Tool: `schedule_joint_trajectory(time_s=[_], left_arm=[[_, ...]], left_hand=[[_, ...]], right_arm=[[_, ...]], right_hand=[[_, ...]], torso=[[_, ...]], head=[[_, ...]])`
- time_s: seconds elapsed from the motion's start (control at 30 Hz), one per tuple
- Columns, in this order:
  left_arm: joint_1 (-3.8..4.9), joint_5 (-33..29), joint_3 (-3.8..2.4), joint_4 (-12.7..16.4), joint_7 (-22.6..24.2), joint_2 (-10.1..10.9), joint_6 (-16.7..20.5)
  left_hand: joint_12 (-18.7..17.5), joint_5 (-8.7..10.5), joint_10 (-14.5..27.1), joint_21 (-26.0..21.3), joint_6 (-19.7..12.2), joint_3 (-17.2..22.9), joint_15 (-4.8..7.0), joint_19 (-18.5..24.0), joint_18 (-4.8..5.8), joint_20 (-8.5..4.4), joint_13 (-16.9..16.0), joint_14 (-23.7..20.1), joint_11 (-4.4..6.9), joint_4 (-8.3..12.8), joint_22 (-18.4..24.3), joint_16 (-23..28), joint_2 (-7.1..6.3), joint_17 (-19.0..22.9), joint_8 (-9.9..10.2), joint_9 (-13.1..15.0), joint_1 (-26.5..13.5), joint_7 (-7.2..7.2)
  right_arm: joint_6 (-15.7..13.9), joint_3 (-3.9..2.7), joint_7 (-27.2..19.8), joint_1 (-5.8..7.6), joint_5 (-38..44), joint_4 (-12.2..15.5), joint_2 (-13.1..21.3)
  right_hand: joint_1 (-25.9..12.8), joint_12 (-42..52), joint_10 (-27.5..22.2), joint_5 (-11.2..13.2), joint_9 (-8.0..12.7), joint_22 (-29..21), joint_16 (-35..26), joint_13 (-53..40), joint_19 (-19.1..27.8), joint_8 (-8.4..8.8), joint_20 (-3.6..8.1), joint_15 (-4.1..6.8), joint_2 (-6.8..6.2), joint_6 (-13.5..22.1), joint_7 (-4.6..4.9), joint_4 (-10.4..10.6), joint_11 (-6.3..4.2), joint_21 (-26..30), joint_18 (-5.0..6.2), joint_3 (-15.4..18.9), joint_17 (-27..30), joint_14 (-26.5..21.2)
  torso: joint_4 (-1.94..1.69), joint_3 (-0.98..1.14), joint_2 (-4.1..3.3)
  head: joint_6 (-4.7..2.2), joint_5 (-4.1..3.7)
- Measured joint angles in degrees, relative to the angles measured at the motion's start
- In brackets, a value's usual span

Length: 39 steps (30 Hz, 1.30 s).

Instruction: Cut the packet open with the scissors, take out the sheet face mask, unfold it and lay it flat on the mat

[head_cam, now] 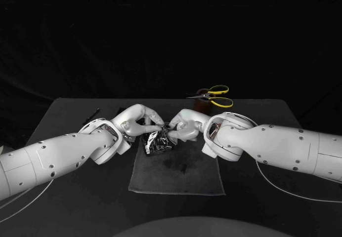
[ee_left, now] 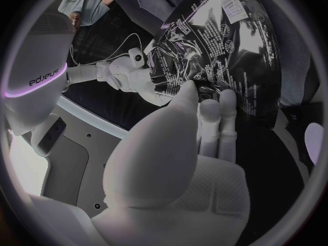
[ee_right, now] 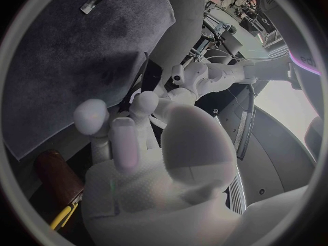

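Both hands meet in the middle, above the far end of the mat (head_cam: 178, 177). The left hand (head_cam: 139, 121) and the right hand (head_cam: 184, 127) face each other, and the shiny packet (head_cam: 158, 143) hangs between them, just over the mat's far edge. In the left wrist view the left hand's fingers (ee_left: 208, 112) are pressed flat against the printed face of the packet, thumb on the near side, so that's a firm pinch. Across from it, the right hand's fingers (ee_left: 140, 82) are curled in on the packet's opposite edge, so it has a hold too. At the back of the counter (head_cam: 271, 197), well apart from the hands, the scissors (head_cam: 218, 97) lie across the top of a brown holder (head_cam: 201, 102), yellow handles to the right, with neither hand on them.
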<state>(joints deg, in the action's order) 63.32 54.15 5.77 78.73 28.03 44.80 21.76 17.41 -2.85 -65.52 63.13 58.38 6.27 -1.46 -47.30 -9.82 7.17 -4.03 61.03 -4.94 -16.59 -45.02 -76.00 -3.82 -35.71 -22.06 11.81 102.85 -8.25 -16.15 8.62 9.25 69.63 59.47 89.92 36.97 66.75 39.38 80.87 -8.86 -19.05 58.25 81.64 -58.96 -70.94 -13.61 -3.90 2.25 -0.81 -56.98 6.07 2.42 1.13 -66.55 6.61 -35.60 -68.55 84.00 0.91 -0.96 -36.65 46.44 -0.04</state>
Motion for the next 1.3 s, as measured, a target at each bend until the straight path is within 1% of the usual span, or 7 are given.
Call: schedule_joint_trajectory(time_s=[0.4,0.57,0.73,0.9,1.0,1.17,1.3], left_arm=[[-0.02,-0.2,0.02,0.1,-0.1,-0.1,-0.1],[-0.03,-0.5,0.03,0.4,-0.1,-0.1,-0.1],[-0.02,-1.3,0.01,0.9,-0.1,0.0,-0.1],[-0.02,-3.1,-0.13,2.2,-0.3,0.8,0.0],[0.02,-4.7,-0.49,3.1,-0.8,1.8,0.1],[1.15,-8.8,-0.87,5.3,-2.0,4.1,0.4],[2.33,-11.6,-1.06,7.5,-3.3,6.1,0.9]], left_hand=[[-0.8,0.00,0.0,0.0,-0.2,0.3,-0.01,0.0,0.02,0.00,0.0,0.0,0.00,0.1,0.2,0.0,-0.24,0.5,0.6,-0.2,-0.2,-0.16],[-3.2,0.00,3.2,-1.5,-3.6,0.7,-1.60,1.5,0.03,1.25,0.3,-5.9,-1.64,0.1,1.1,4.5,-1.63,6.8,2.9,-1.0,-1.9,-1.69],[-6.0,0.00,10.3,-11.8,-8.4,-1.7,-4.55,8.8,0.03,3.81,0.3,-16.6,-4.19,0.1,6.8,15.5,-4.57,12.2,4.8,-2.1,-8.2,-3.01],[-5.2,0.00,16.4,-28.2,-12.3,-7.1,-7.83,12.4,-0.27,7.91,0.1,-21.7,-6.96,-0.2,17.9,24.9,-6.41,17.7,5.0,-2.4,-10.8,-1.72],[-3.7,0.00,17.4,-32.5,-12.7,-7.5,-7.86,11.3,-0.39,9.08,-0.1,-21.8,-7.36,-0.2,21.2,27.2,-6.46,19.3,5.0,-2.4,-10.9,-1.44],[-2.4,0.00,17.7,-34.2,-12.9,-6.9,-7.80,8.7,-0.36,8.83,0.0,-21.0,-7.23,-0.2,23.1,28.1,-6.04,20.1,4.8,-2.3,-10.9,-2.11],[0.6,0.00,15.8,-32.8,-11.9,-5.8,-6.07,2.6,-0.34,7.24,-0.5,-15.9,-5.34,-0.1,23.2,25.3,-5.29,19.4,3.4,-1.9,-11.4,-3.55]], right_arm=[[1.3,-0.04,-0.1,0.09,-0.1,-0.6,-0.5],[1.6,-0.05,0.0,0.12,-0.4,-0.6,-0.1],[1.6,-0.05,0.0,0.12,-1.6,-0.6,0.9],[1.3,-0.03,0.1,0.11,-3.9,0.1,2.9],[1.0,-0.03,0.1,0.08,-5.5,1.1,4.2],[0.2,-0.02,0.1,-0.02,-7.8,2.8,6.2],[-0.7,-0.02,0.1,-0.17,-9.1,4.0,7.7]], right_hand=[[0.0,0.0,0.6,3.3,-0.5,0.9,1.0,0.0,-0.4,-1.93,0.42,0.55,0.00,-2.1,-0.44,-2.7,-0.62,0.0,-0.01,-2.7,-2.4,-0.3],[0.0,0.2,1.0,5.1,-0.5,1.2,1.3,-0.2,-0.6,-1.94,0.63,0.76,0.00,-2.2,-0.55,-3.1,-1.03,-0.2,-0.02,-3.4,-3.0,-0.1],[0.0,1.2,1.4,5.7,-0.5,1.5,1.6,-0.7,-0.8,-1.94,0.78,0.76,0.00,-2.3,-0.60,-3.2,-1.04,-0.4,-0.03,-3.6,-3.5,-0.1],[0.0,1.5,1.6,5.8,-0.5,1.7,1.6,-1.0,-0.8,-1.94,0.82,0.77,-0.01,-2.4,-0.55,-3.2,-1.23,-0.5,-0.04,-3.6,-3.9,0.0],[0.0,1.5,1.6,5.8,-0.5,1.7,1.6,-1.0,-0.8,-1.94,0.82,0.87,-0.01,-2.4,-0.55,-3.2,-1.23,-0.5,-0.05,-3.6,-4.1,0.1],[0.0,1.5,1.6,5.9,-0.5,1.8,1.6,-1.0,-0.8,-1.94,0.82,1.17,-0.02,-2.4,-0.55,-3.2,-1.23,-0.5,-0.06,-3.6,-4.1,-0.1],[0.0,1.8,1.6,5.9,-0.5,1.9,1.7,-1.1,-0.8,-1.94,0.83,1.17,-0.02,-2.4,-0.56,-3.2,-1.23,-0.6,-0.06,-3.5,-4.2,-0.1]], torso=[[0.02,0.00,0.01],[0.06,0.03,0.01],[0.06,0.06,0.02],[0.07,0.06,0.02],[0.09,0.06,0.02],[0.08,0.16,0.05],[0.10,0.21,0.10]], head=[[0.04,0.01],[-0.07,-0.02],[-0.18,-0.08],[-0.29,-0.21],[-0.35,-0.32],[-0.55,-0.64],[-0.76,-0.85]])
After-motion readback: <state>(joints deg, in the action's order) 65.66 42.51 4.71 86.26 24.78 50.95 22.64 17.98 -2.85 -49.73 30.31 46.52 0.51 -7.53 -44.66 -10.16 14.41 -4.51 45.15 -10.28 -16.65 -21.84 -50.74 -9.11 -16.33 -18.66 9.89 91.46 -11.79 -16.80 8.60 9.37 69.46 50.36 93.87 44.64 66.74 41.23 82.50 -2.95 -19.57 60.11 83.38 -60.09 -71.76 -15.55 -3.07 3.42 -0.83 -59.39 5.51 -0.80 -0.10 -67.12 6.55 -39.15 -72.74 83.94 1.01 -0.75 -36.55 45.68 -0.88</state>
